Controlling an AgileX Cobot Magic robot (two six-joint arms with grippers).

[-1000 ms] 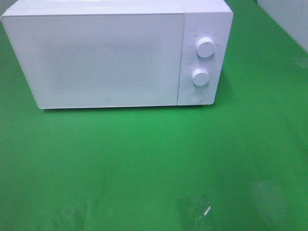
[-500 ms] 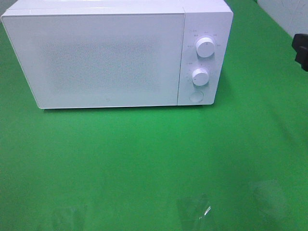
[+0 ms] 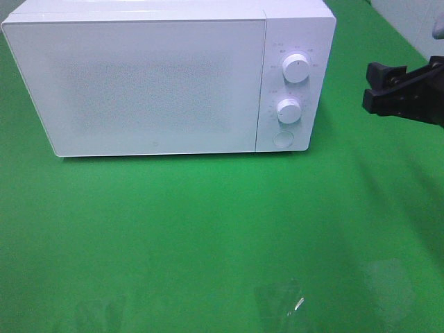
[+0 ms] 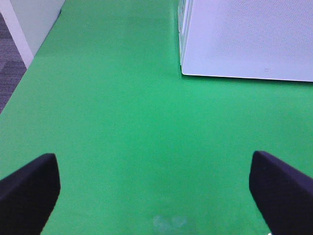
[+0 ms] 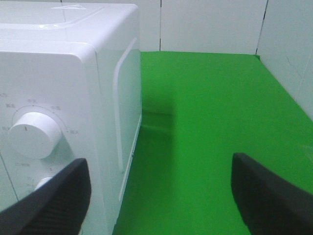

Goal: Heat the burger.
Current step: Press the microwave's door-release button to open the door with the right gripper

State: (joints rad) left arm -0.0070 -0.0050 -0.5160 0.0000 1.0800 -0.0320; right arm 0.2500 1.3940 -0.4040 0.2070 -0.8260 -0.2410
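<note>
Firmly shut, a white box-shaped microwave oven [image 3: 159, 80] is pictured on a green table covering [image 3: 208, 236], its frosted door [image 3: 139, 87] giving no view of the inside. The burger cannot be made out in any view, and whether it lies behind that door cannot be told.

The right gripper [image 3: 374, 89] is shown level with the two round white dials [image 3: 296, 68] of the control panel, held out to the side of the oven and clear of it. Its black fingers [image 5: 49, 200] are spread well apart, with nothing between them and nothing touched. From its own camera, the oven's corner and the upper dial [image 5: 30, 134] are seen just ahead of one finger, with bare green ahead of the other.

The left gripper [image 4: 156, 191] is seen only from its own wrist, poised over the green covering. Its jaws are parted as wide as they go and nothing is held. A lower corner of the oven [image 4: 244, 39] lies ahead of it, off to one side.
</note>
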